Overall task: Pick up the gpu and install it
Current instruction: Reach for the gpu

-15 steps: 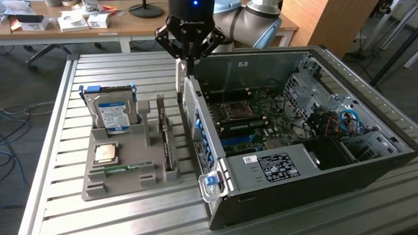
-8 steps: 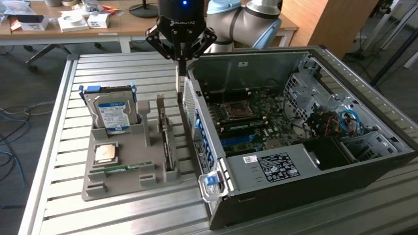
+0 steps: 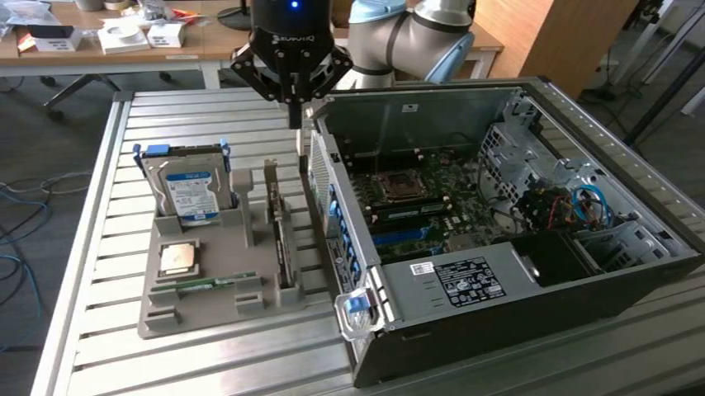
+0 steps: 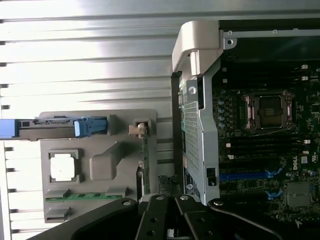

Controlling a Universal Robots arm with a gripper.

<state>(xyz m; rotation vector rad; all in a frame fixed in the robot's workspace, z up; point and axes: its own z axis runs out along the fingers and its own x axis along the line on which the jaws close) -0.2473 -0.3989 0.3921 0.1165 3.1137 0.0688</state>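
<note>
Above the gap between parts tray (image 3: 253, 299) and open computer case (image 3: 441, 111): gripper (image 3: 295, 121), pinched shut; holds nothing, apparently. On edge in the tray slot nearest the case: gpu (image 3: 283, 256), thin rim up, probably for an easy pinch. Alongside, 1 hard drive (image 3: 190, 194).

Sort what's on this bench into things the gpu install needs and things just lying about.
For the job: gpu, on edge in the grey holder; open computer case; gripper, shut, near the case's corner.
Lying about: hard drive; processor chip; memory stick; boxes on the desk behind.
</note>
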